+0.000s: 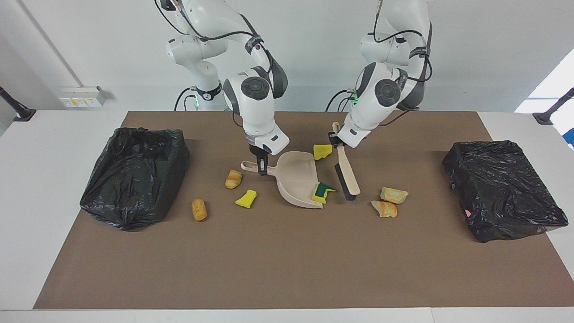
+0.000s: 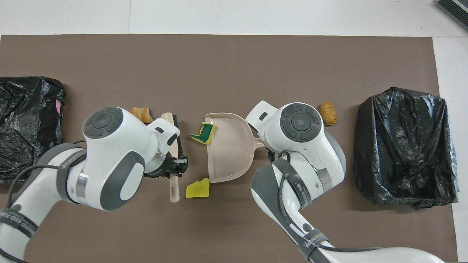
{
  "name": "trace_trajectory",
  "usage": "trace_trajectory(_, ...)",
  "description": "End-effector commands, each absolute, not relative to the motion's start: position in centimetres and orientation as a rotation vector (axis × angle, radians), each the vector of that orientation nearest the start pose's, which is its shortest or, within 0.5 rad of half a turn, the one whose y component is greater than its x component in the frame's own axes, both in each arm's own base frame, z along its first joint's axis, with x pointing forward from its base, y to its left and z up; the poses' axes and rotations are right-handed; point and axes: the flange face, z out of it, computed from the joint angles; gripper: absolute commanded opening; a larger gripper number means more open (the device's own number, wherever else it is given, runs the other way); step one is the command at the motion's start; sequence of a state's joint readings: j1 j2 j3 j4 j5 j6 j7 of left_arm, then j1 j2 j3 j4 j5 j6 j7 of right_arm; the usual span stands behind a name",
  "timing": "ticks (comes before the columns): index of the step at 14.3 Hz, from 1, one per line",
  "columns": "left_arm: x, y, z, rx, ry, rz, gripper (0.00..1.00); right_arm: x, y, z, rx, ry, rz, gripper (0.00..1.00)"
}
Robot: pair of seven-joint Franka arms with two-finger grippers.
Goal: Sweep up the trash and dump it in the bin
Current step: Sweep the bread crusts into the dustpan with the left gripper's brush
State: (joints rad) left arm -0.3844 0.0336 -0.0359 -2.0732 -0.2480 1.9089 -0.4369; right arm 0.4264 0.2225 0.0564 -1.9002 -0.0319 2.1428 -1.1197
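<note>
Left claw (image 1: 335, 142) beside yellow sponge (image 1: 322, 151)

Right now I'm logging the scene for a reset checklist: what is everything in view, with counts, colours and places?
Dustpan: one, beige, mid-mat, held by its handle.
Hand brush: one, beige with black bristles, beside the dustpan toward the left arm's end, held by its handle.
Yellow-and-green sponge: one, at the dustpan's open lip.
Yellow sponge chunks: two, either side of the dustpan.
Bread pieces: four, orange-tan, two toward each end.
Bins: two, black-bagged, one at each end.
Mat: one, brown, on the white table.
Right gripper: shut on the dustpan.
Left gripper: shut on the hand brush.
</note>
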Motion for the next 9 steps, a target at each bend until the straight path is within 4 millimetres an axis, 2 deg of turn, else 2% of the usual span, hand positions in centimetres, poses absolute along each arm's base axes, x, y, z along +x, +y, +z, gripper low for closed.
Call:
trace_trajectory(1,49.9,-19.5,43.4,-3.191,-0.265,0.416,0.0,53.5,28.5,38.4,2.191,2.24,0.052,0.0)
trace_trajectory(4,51.2,-13.7,43.2,-3.089,-0.331,0.388,0.0,53.5,28.4,38.4,2.193,2.239,0.05,0.0)
trace_trajectory(7,51.9,-9.4,42.4,-3.063,-0.437,0.391,0.0,53.5,28.4,38.5,2.193,2.239,0.05,0.0)
trace_trajectory(9,52.1,-8.8,40.6,-3.073,-0.37,0.356,0.0,53.5,28.3,38.3,2.178,2.253,0.042,0.0)
